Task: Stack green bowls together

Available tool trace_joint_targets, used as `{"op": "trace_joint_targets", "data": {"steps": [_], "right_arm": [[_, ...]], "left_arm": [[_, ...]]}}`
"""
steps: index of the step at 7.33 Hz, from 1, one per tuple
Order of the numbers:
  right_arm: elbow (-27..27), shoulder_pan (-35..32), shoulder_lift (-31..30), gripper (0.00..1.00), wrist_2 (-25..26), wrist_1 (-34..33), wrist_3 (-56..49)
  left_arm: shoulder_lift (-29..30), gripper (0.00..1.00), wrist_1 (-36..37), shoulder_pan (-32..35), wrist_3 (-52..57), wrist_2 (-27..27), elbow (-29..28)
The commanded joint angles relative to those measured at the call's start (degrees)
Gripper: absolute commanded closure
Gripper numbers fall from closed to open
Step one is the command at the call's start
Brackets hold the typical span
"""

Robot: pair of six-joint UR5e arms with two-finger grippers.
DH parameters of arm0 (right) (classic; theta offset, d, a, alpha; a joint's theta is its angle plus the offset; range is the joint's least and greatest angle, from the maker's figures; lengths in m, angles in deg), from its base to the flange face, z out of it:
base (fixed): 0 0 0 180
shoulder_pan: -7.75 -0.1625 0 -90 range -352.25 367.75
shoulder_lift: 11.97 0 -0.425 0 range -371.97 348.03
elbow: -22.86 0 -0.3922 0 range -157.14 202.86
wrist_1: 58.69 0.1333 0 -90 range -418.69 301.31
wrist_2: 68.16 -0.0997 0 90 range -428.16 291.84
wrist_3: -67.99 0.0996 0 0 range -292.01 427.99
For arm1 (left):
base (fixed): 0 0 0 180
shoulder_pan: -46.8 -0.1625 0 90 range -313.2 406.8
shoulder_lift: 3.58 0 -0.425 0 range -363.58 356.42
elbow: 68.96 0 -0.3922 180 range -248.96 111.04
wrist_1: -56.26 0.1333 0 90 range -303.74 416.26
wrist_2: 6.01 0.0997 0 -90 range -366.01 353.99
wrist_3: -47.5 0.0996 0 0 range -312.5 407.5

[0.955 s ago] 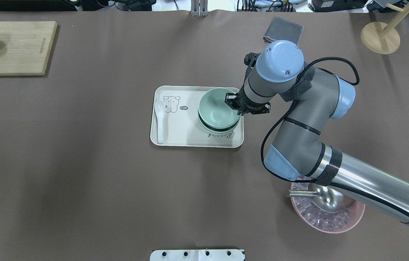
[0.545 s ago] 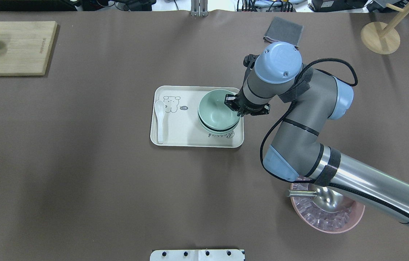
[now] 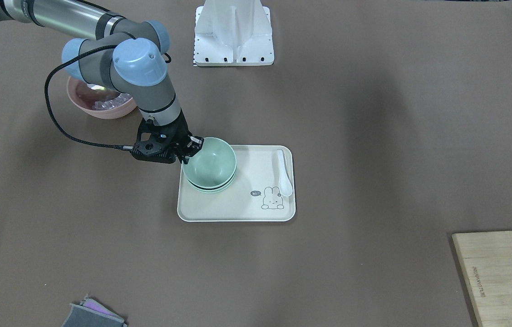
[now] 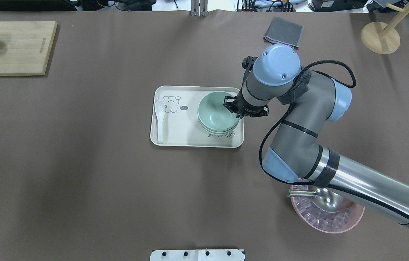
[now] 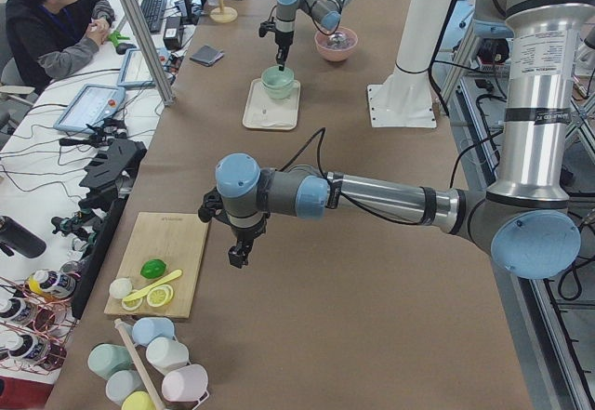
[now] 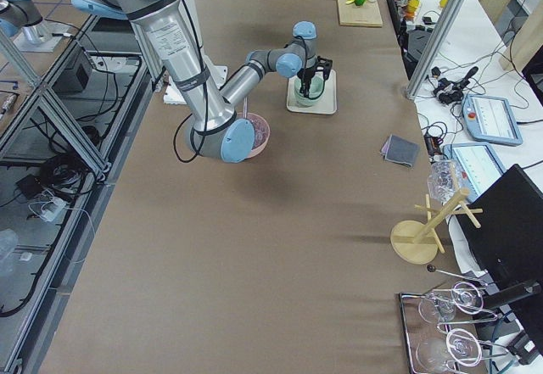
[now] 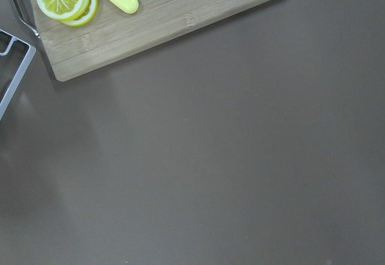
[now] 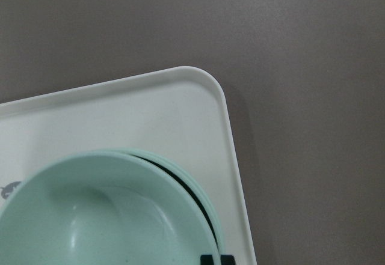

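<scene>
The green bowls sit as one stack on the right half of the cream tray. They also show in the front view and the right wrist view. My right gripper is shut on the right rim of the top green bowl, one finger inside and one outside. The top bowl rests low in the bowls beneath, with a thin dark gap under its rim. My left gripper hangs over bare table near the cutting board, far from the tray. It shows only in the left side view, so I cannot tell its state.
A white spoon lies on the tray's left side. The pink bowl with the metal scoop stands under my right forearm. A cutting board with lime and lemon is at the far left, a grey cloth and a wooden stand at the back.
My right gripper has come down with the top green bowl, which has sunk lower into the bowls below it. The gap under its rim has narrowed.
</scene>
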Motion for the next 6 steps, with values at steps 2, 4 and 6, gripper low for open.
{"op": "trace_joint_targets", "data": {"steps": [2,4,6], "right_arm": [[-2.1,0.1,-0.1,1.0,0.5,3.6,0.1],[-2.1,0.1,0.0,1.0,0.5,3.7,0.2],[-2.0,0.1,0.0,1.0,0.5,3.7,0.1]], "left_arm": [[0.0,0.01,0.0,0.0,0.0,0.1,-0.1],[0.0,0.01,0.0,0.0,-0.1,0.0,-0.1],[0.0,0.01,0.0,0.0,-0.1,0.0,-0.1]]}}
